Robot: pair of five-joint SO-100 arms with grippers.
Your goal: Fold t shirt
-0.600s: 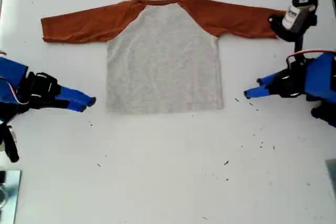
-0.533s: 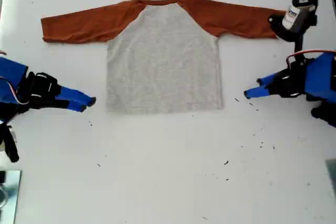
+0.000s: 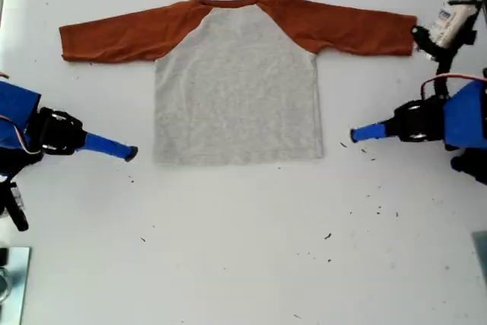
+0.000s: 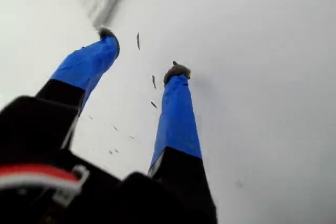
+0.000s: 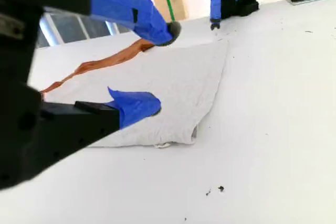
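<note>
My first gripper and second gripper, fingers spread and empty, flank the flat shirt, whose hem corners face bare surface.

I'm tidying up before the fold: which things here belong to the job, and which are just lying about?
Job:
shirt
my first tool, open
my second tool, open

Lying about:
dark specks on the table
cardboard box beyond the table
</note>
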